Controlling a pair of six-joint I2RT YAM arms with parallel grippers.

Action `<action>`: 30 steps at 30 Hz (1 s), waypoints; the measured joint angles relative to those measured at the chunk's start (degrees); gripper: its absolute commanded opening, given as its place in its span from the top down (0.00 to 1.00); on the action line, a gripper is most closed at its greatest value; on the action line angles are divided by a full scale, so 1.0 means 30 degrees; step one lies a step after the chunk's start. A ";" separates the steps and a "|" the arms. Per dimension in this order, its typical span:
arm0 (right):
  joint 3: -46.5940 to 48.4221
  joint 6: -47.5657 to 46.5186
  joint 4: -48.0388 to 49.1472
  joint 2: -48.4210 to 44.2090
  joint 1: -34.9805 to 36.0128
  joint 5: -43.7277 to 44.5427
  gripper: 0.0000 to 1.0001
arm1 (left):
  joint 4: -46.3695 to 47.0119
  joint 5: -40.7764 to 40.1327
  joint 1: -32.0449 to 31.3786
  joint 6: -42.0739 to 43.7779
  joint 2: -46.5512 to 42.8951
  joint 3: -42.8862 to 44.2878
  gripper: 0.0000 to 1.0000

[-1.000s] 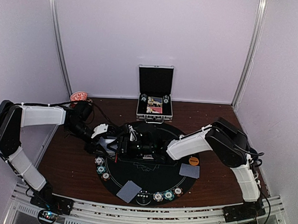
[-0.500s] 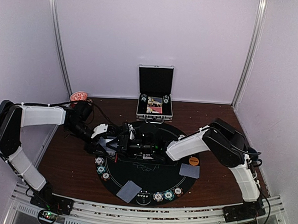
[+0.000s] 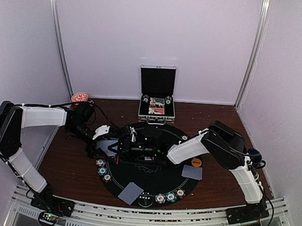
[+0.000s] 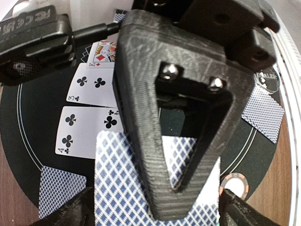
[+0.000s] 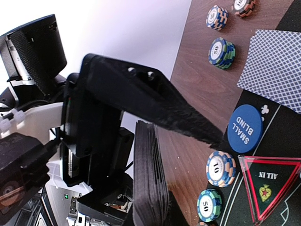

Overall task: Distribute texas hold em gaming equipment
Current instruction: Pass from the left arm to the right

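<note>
A deck of lattice-backed cards point(image 4: 117, 188) is held above the round black mat point(image 3: 155, 183). Face-up club cards point(image 4: 89, 134) lie mid-mat, striped chip stacks point(image 3: 170, 196) sit along its rim, and an orange button point(image 3: 196, 162) lies at its right edge.

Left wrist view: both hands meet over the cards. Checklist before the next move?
1. Contact, right hand finger on blue-backed card: ok, it lies flat across the back.
2. Pinch of right hand closed: cannot tell, second finger hidden.
3. Clearance, left hand from that card: cannot tell; its fingers flank the card's edges.
4. One card split from deck: cannot tell.
5. Board, four of clubs and three of clubs flat, face up on mat: ok.
</note>
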 measured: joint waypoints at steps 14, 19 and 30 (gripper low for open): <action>-0.1049 0.0969 0.1166 0.0000 -0.0109 0.0022 0.98 | 0.0000 0.0000 0.0000 0.0138 0.0022 0.0000 0.04; -0.1239 0.1326 0.1479 0.0000 -0.0219 0.0036 0.99 | 0.0000 -0.0015 0.0000 0.0168 0.0204 0.0000 0.04; -0.1348 0.1953 0.2084 -0.0007 -0.0255 0.0233 0.99 | 0.0000 -0.0087 -0.0007 0.0299 0.0605 0.0000 0.10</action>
